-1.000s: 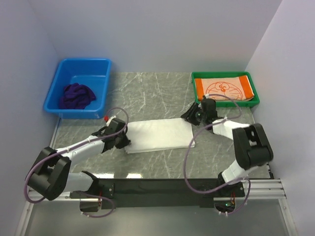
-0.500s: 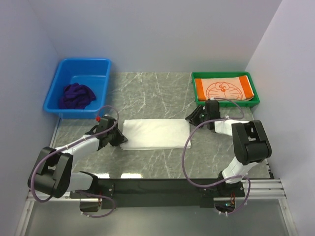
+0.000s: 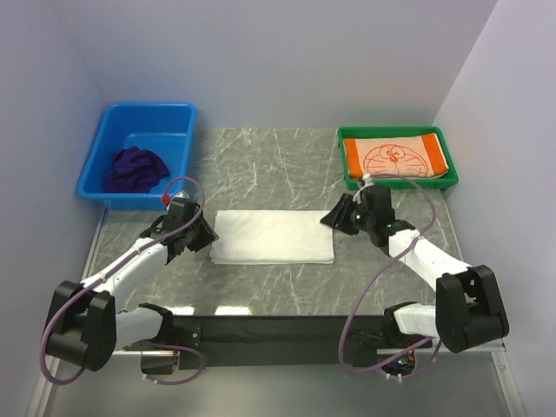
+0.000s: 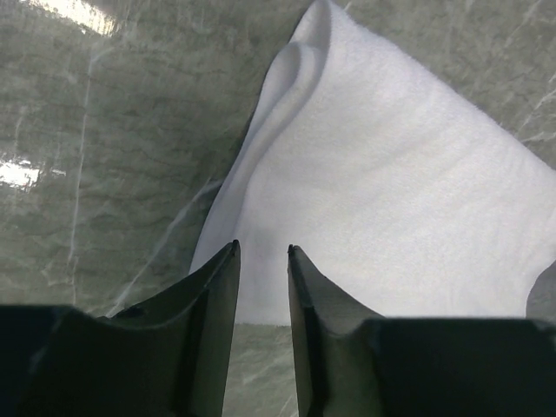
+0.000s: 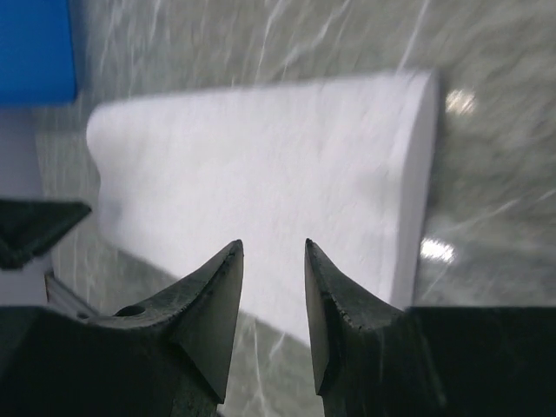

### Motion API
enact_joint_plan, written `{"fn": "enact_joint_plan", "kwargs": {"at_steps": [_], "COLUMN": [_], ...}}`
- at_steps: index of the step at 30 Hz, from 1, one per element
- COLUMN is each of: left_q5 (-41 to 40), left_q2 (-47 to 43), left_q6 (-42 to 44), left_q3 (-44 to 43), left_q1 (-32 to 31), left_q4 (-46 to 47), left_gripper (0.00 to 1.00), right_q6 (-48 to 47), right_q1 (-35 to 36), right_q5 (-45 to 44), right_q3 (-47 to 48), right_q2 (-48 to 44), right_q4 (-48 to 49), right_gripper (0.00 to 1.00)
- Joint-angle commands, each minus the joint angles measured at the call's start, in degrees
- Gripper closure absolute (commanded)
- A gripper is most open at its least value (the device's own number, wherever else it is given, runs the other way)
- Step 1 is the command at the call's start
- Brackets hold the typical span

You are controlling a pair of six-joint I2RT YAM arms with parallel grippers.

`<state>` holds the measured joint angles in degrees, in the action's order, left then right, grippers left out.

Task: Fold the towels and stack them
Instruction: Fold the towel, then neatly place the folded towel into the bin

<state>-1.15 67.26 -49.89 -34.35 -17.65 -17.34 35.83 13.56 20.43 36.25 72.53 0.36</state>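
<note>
Backing off the white towel (image 3: 274,236), my left gripper (image 4: 262,252) and right gripper (image 5: 274,248) now hang slightly parted and empty, leaving the fold laid flat.

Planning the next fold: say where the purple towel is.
In the top view, the purple towel lies bunched inside the blue bin at the far left, beyond the left gripper.
</note>
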Motion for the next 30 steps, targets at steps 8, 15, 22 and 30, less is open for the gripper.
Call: {"fn": "enact_joint_plan", "kwargs": {"at_steps": [8,15,22,30], "left_q5": [1.7,-2.3,-8.6,-19.4], "left_q2": [1.8,2.2,-4.0,-0.2], "left_q6": [-0.9,0.4,5.9,8.8], "left_q3": [7.8,4.8,-7.0,-20.2], "left_q1": [0.2,0.2,-0.7,-16.0], "left_q4": [3.9,-1.3,-11.4,-18.3], "left_gripper": [0.79,0.95,0.67,0.18], "right_q6": [3.8,4.0,-1.2,-4.1], "right_q1": [4.9,4.2,4.1,2.3], "right_q5": [3.9,-2.7,-14.9,-28.9], "right_q3": [-9.9,-11.3,-5.5,-1.1], "right_q2": [2.7,-0.4,-10.6,-20.3], "right_q4": [1.0,-3.0,-14.0,-22.6], "right_gripper": [0.66,0.73,0.68,0.37]}}
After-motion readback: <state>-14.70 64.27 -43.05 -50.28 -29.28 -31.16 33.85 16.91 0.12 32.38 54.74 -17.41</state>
